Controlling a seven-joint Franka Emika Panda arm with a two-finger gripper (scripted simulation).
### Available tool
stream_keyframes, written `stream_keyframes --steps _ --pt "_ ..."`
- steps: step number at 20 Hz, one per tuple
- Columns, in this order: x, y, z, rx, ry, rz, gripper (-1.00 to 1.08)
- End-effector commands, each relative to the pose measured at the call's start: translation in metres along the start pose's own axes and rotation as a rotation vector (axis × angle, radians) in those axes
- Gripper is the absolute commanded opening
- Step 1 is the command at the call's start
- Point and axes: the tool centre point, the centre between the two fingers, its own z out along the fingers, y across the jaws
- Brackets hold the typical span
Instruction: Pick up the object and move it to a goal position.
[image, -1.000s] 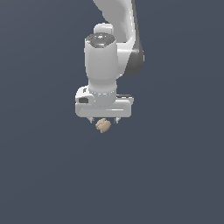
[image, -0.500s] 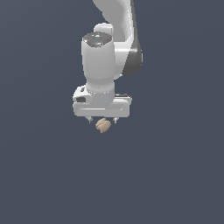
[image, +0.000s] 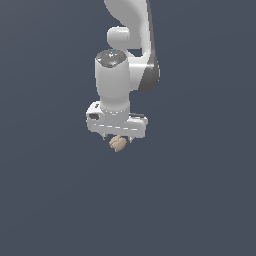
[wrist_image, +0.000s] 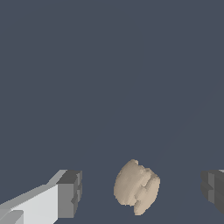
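The object, a lumpy tan-beige blob, is seen sitting between the two dark finger pads in the wrist view, with clear gaps on both sides, so nothing is touching it. In the exterior view it's tucked right under the gripper, whose fingers are spread apart. The white arm is positioned straight above, against a plain dark grey-blue backdrop.
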Motion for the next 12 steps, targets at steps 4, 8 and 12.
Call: stream_keyframes --steps 4,8,12 --pt "-0.020 0.006 0.026 -0.003 -0.030 0.143 1.00" --pt "-0.038 0.011 0.046 -0.010 -0.054 0.261 1.00" --pt "-0.055 0.016 0.063 -0.019 -0.075 0.371 1.00"
